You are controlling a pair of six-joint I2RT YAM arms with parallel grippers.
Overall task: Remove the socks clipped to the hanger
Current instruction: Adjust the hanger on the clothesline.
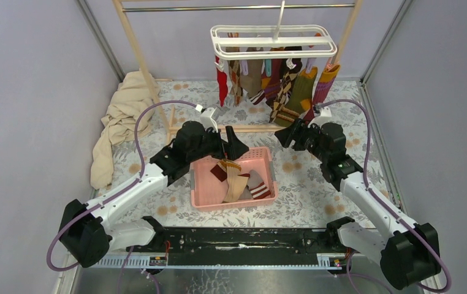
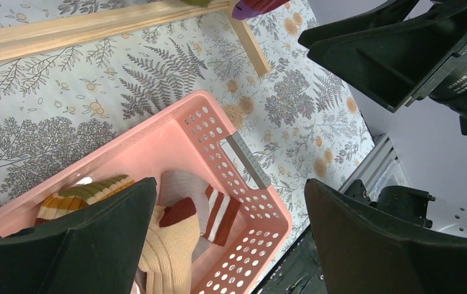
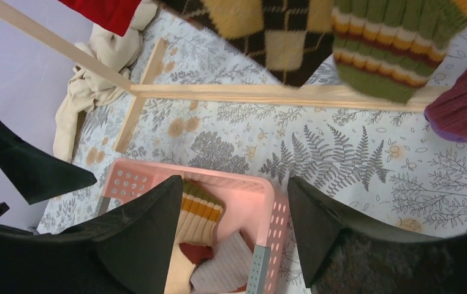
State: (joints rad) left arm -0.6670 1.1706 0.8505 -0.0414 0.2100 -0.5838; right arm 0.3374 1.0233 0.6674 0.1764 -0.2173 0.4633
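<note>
The white hanger (image 1: 274,38) hangs from the rail at the back. Several socks (image 1: 280,86) are clipped under it. In the right wrist view a brown argyle sock (image 3: 280,37), an olive striped sock (image 3: 390,55), a red sock (image 3: 105,9) and a maroon sock (image 3: 464,104) dangle overhead. My right gripper (image 1: 287,135) (image 3: 235,180) hovers just below and in front of their lower ends, open and holding nothing. My left gripper (image 1: 228,147) (image 2: 230,184) is wide open over the back of the pink basket (image 1: 201,190), where a beige sock (image 2: 170,245) and a striped sock (image 2: 222,214) lie.
The wooden rack's base bar (image 1: 219,128) runs across the floral mat between the basket and the hanging socks, and its slanted post (image 1: 139,55) rises at the left. A crumpled beige cloth (image 1: 121,116) lies at the left wall. Walls close in on both sides.
</note>
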